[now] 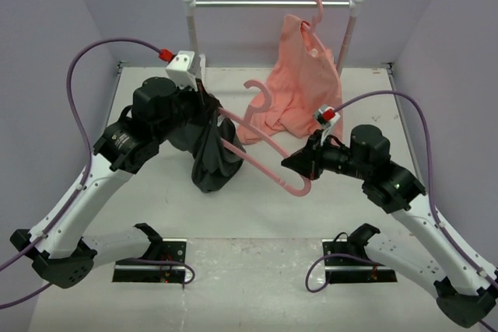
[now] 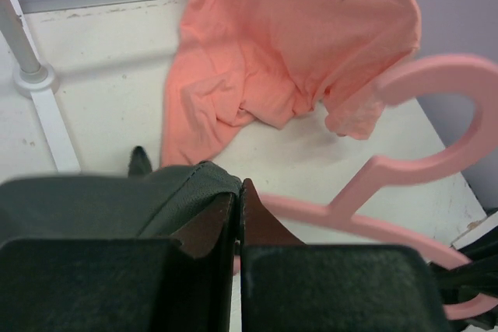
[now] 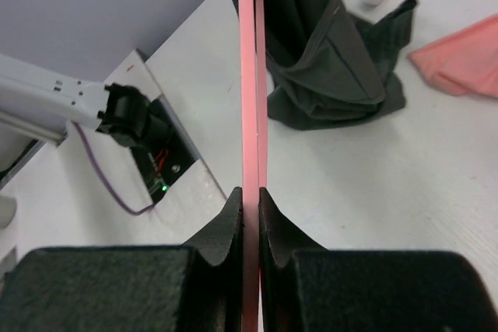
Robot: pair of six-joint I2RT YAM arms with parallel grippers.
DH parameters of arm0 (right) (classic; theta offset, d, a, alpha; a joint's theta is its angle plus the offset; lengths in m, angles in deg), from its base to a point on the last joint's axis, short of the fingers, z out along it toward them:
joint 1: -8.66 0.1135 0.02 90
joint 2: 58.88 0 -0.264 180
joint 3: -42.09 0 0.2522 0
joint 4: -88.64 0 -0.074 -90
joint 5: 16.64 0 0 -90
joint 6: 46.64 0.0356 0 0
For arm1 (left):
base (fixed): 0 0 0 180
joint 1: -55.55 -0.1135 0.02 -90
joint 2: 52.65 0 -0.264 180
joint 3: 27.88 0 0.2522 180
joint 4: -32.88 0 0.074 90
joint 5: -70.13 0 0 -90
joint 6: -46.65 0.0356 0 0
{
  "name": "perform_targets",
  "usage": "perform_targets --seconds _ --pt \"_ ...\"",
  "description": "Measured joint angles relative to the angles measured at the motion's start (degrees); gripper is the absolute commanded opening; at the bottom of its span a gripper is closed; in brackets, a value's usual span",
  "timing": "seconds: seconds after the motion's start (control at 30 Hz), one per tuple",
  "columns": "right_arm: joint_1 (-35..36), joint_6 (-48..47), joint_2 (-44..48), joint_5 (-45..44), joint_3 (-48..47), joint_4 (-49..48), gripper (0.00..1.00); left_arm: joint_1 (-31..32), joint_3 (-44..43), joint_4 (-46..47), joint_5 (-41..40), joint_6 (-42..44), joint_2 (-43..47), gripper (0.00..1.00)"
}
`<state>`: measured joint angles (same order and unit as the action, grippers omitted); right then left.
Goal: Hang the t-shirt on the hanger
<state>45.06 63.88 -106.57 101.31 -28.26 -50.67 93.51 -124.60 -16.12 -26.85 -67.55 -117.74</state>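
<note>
The threading step is in hand. The left gripper point(image 2: 240, 192) is clamped tight on a fold of the t-shirt point(image 1: 215, 159), which hangs bunched down to the desk point(image 1: 257, 215). The right gripper point(image 3: 250, 200) pinches one end of the hanger point(image 3: 249, 75), its far arm reaching into the shirt. The next move probably calls for pushing the hanger deeper.

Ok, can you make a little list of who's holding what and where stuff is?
left gripper: shut on the t-shirt
right gripper: shut on the hanger
t-shirt: dark grey, bunched up, hanging from the left gripper
hanger: pink, lifted, far end by the t-shirt
pink shirt: hangs on a second hanger from the rail
</note>
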Motion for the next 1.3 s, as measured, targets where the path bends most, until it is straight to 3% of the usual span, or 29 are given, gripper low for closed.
perform_targets --seconds 0.2,0.43,0.8,1.13,1.3 --pt "-0.1 -1.1 7.2 -6.9 4.0 -6.4 0.00 0.0 0.5 -1.2 4.7 3.3 2.9 0.00" --pt "-0.1 -11.5 5.3 1.8 7.1 -9.6 0.00 0.1 0.5 -5.8 9.1 8.1 3.9 0.00" --pt "-1.7 -30.5 10.6 10.2 11.9 -5.9 0.00 0.1 -1.1 -12.4 1.8 13.0 3.9 0.00" --pt "-2.0 -31.3 2.5 18.0 12.3 -13.9 0.00 0.4 -1.2 -9.5 27.8 16.9 -4.6 0.00" --pt "-1.9 -26.8 6.4 12.9 18.2 -24.2 0.00 0.4 -1.4 -8.2 29.5 17.5 -5.4 0.30"
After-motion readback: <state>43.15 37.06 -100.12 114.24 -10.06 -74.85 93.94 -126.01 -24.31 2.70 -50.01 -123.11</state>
